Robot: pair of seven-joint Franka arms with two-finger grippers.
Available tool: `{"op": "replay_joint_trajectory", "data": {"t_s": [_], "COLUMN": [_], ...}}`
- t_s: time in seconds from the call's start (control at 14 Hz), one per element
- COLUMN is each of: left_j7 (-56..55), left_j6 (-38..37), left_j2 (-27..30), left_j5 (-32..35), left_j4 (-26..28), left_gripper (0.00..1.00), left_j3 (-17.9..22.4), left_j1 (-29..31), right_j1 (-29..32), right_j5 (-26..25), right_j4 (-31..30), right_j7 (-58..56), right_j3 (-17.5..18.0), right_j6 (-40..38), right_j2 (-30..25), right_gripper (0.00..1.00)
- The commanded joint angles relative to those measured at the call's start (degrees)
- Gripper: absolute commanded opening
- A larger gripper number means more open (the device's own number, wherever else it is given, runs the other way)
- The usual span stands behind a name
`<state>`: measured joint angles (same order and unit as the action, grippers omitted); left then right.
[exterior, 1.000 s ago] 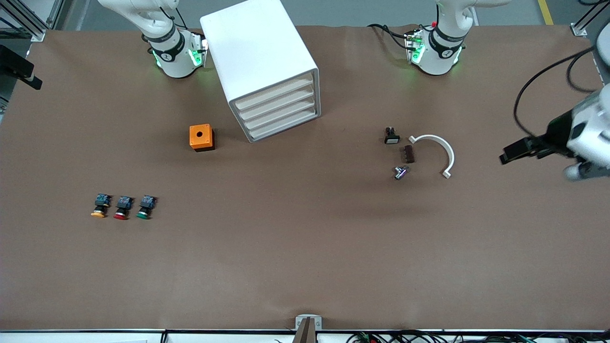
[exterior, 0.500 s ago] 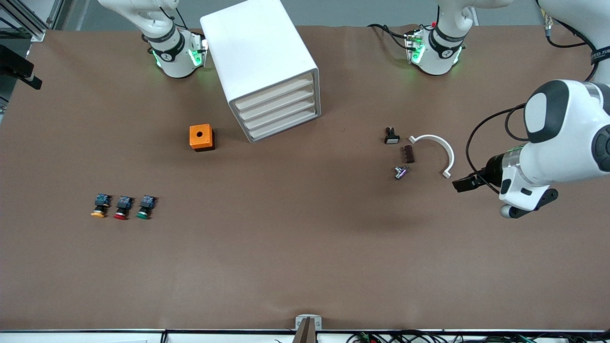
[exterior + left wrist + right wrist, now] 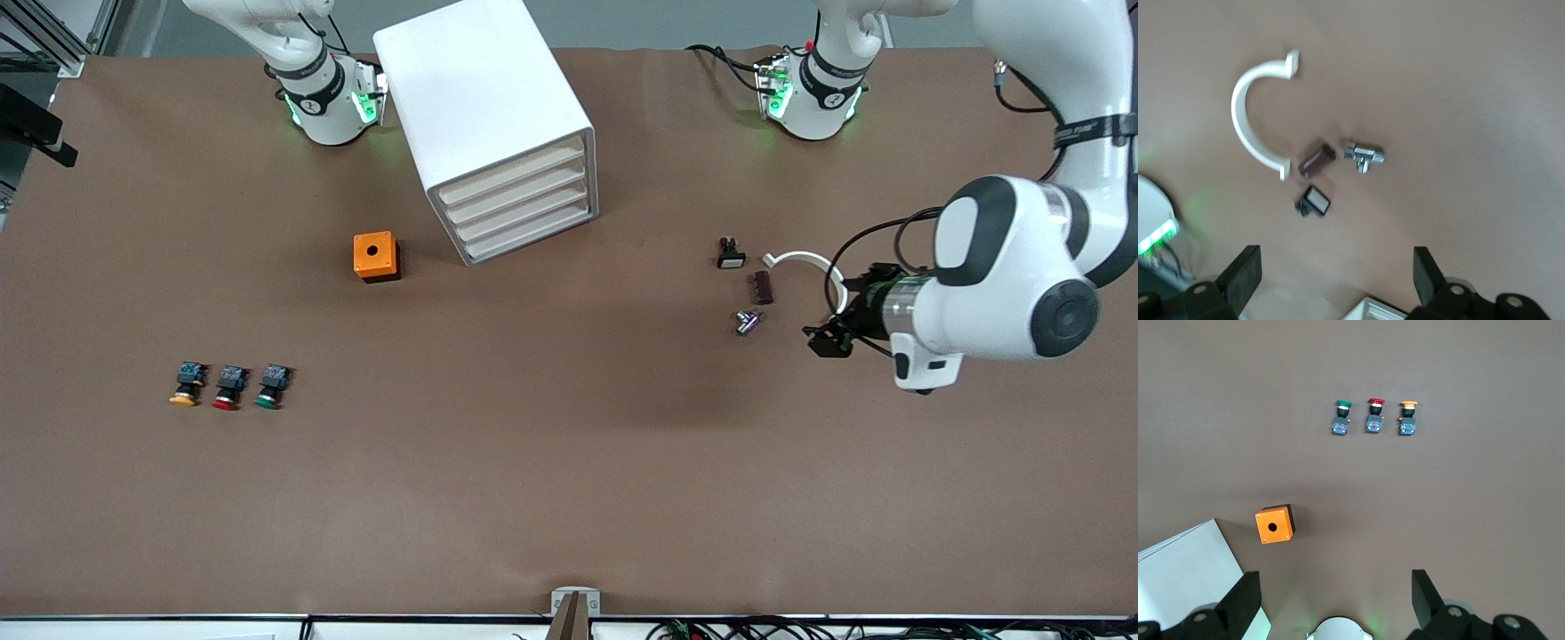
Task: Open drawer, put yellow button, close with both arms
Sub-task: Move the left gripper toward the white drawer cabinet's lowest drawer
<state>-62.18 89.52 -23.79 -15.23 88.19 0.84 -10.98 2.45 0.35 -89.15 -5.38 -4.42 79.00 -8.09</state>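
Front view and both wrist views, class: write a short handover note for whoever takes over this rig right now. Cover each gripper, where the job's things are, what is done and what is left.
Left gripper: open, empty, over the table beside the white curved clip and small parts.
Right gripper: open, empty, up high over the orange box and cabinet area.
Drawer: all four in the cabinet look shut.
Yellow button: on the table toward the right arm's end, end of a row with the red button and green button, untouched.
Done: nothing yet.
Left: open a drawer, put the yellow button in, close it with both arms.
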Motion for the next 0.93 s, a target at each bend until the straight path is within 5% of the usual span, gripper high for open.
{"op": "replay_joint_trajectory", "data": {"t_s": [0.0, 0.43, 0.86], "left_j7": [-12.4, -41.8, -52.3], "left_j6": [-2.8, -9.7, -13.4], "left_j2": [-3.8, -10.3, -15.6], "left_j5": [-4.2, -21.2, -30.2], "left_j4": [-3.0, -6.2, -5.9], "left_gripper": [1.00, 1.00, 1.00], "left_j3": [0.0, -0.7, -6.8], "left_j1": [-2.5, -4.2, -5.3], "right_j1": [0.8, 0.9, 1.9], "right_j5": [-0.7, -0.9, -0.6], "right_j4": [0.5, 0.6, 0.5], "right_j7": [-0.8, -0.3, -0.6], "right_j3": [0.5, 0.5, 0.4], "right_j6": [-0.3, -0.3, -0.4], "right_j2": [-0.3, 0.6, 1.1], "right_gripper": [1.00, 1.00, 1.00]}}
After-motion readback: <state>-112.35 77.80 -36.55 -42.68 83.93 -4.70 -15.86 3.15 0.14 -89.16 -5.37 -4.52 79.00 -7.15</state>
